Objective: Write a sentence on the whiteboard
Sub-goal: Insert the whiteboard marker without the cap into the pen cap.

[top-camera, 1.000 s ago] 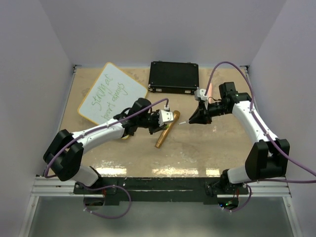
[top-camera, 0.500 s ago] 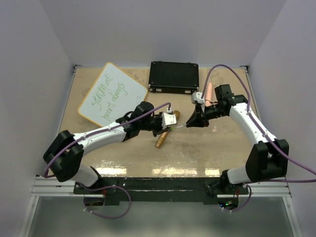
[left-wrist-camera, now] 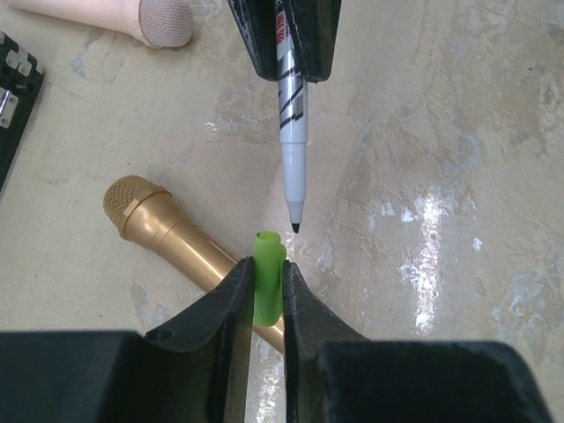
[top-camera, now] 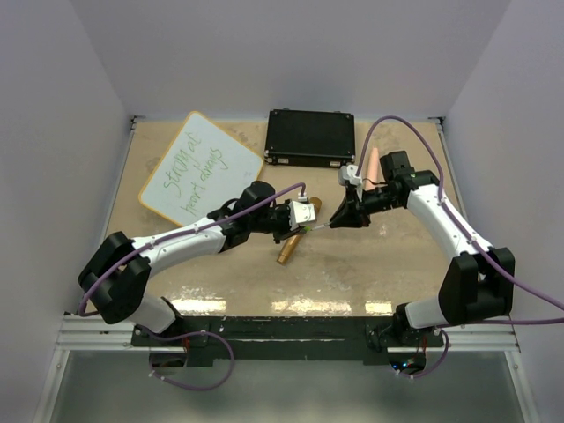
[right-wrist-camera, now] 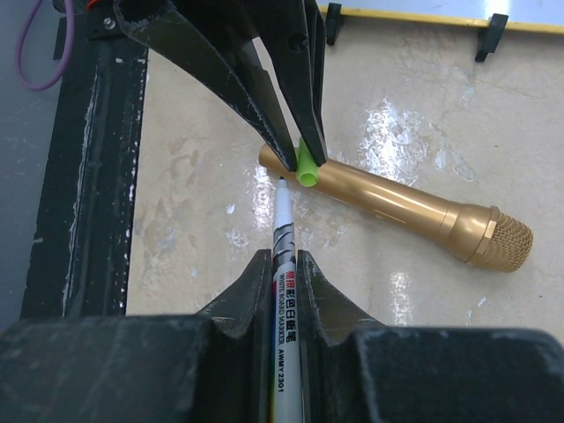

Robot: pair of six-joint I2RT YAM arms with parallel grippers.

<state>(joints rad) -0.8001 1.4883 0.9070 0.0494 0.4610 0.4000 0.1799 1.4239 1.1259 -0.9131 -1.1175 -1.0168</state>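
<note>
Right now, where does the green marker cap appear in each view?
Top external: green cap, a speck at centre, at the tip of the left gripper.
Left wrist: green cap lower centre, pinched in that gripper, just below the tip of the marker.
Right wrist: green cap upper centre, just above the marker tip.
Shared landmark: the gold microphone, lying by the cap in all three.

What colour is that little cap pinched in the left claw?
The cap is bright green, clearest in the left wrist view.
</note>
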